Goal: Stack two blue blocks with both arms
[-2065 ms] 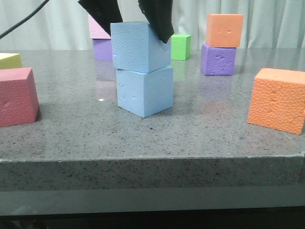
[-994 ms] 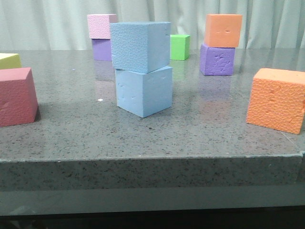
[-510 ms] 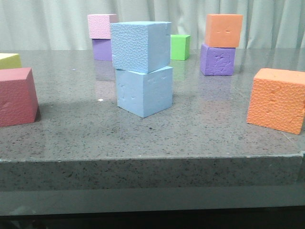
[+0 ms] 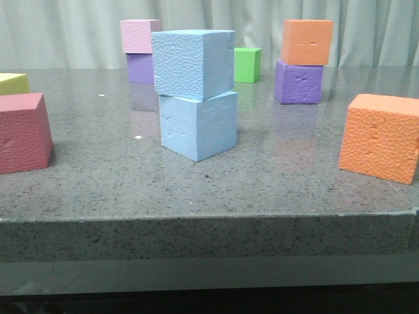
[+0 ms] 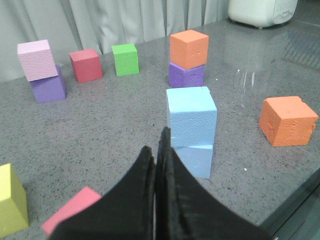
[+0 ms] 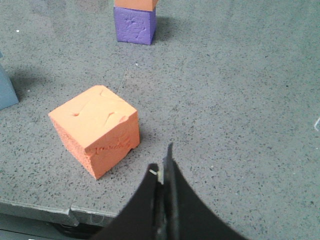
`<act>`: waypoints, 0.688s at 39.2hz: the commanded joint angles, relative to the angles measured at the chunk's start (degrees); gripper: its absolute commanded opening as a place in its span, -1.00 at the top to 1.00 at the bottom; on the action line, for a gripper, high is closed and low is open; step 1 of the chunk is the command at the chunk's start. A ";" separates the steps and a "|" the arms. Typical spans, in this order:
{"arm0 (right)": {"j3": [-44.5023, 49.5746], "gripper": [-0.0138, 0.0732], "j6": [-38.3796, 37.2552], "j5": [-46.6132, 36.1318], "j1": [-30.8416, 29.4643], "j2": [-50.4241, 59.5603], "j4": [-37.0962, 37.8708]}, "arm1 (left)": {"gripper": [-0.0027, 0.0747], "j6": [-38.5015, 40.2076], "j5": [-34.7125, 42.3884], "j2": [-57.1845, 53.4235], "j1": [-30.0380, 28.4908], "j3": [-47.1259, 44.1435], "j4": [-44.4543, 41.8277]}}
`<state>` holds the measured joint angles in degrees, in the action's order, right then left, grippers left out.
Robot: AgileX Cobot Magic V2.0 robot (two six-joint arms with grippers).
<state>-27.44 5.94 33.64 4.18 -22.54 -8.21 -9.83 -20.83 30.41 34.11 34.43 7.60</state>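
Gone from above the stack is the black claw that gripped the pebbled sky-blue foam cube (image 4: 193, 63), which now sits free, slightly askew, on the smoother sky-blue foam cube (image 4: 198, 125) mid-table. Left gripper (image 5: 161, 150) is clenched, empty, drawn back; right gripper (image 6: 163, 167) likewise clenched near the orange foam cube (image 6: 96, 128). Stacking looks complete; only retreat remains.

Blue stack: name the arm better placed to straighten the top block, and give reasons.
Left, probably. The left gripper faces the top blue block on the bottom blue block. The right gripper faces an orange block, with the stack only at its view's edge.
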 commanded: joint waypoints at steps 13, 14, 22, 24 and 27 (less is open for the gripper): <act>-1.50 0.85 0.05 -4.11 -0.25 -0.20 -0.35 | 0.98 0.51 -3.09 -23.76 -0.10 -5.43 -5.10; -1.50 0.85 0.05 -4.11 -0.25 -0.20 -0.35 | 0.98 0.51 -3.84 -24.45 -0.10 -5.43 -5.10; -1.50 0.85 0.05 -4.11 -0.25 -0.20 -0.35 | 0.98 0.51 -5.00 -27.01 -0.10 -5.43 -5.10; -1.50 0.85 0.05 -4.11 -0.25 -0.20 -0.35 | 0.98 0.51 -5.00 -27.01 -0.10 -5.43 -5.10; -1.50 0.85 0.05 -4.11 -0.25 -0.20 -0.35 | 0.98 0.51 -5.00 -27.01 -0.10 -5.43 -5.10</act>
<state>-27.44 5.94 33.64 4.18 -22.54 -8.21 -9.71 -29.86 2.59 34.11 27.63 2.39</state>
